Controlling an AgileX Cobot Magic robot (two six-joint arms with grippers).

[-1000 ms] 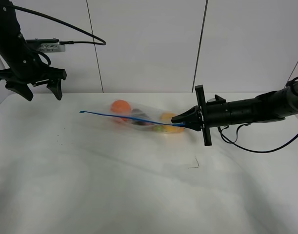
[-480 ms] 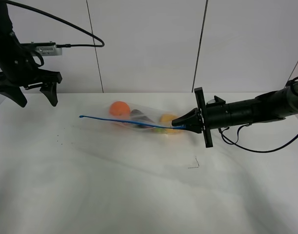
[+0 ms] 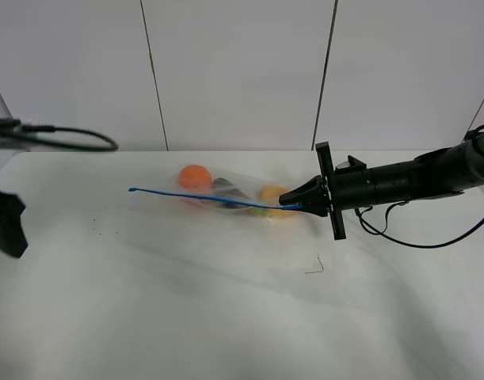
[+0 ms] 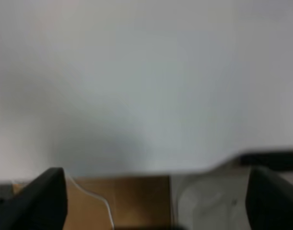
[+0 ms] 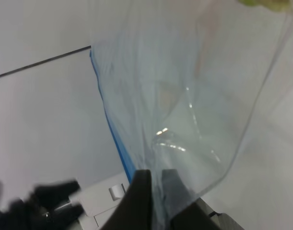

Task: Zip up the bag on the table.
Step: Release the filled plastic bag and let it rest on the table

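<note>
- Since a second ago the left arm has swung away from the back wall and out past the left edge of the high view; only a dark, blurred piece of it (image 3: 5, 224) shows there now, with its cable (image 3: 63, 140) trailing above
- Right arm (image 3: 400, 182) and bag (image 3: 234, 188) sit as they did half a second ago
- left fingers (image 4: 48, 199) are spread wide, one at each lower corner of the wrist view, with nothing between them and touching nothing; the rest of that view is too blurred to read
- right fingers (image 3: 287, 197) are pinched together on the bag's right end, at the end of the blue zip strip (image 3: 194, 195)
- In the right wrist view those fingers (image 5: 142, 191) have clear plastic (image 5: 184, 96) clamped in the narrow gap between them, and the strip (image 5: 110, 129) runs away from the grip along the bag's edge
- The bag lies on the white surface (image 3: 226, 309) a little behind the middle, well apart from the left arm
- Its strip stretches as a thin line leftward from the grip, with the far tip free
- An orange fruit (image 3: 196, 175) shows through near the bag's left end and a yellow fruit (image 3: 272, 191) just beside the fingers; darker items lie between them
</note>
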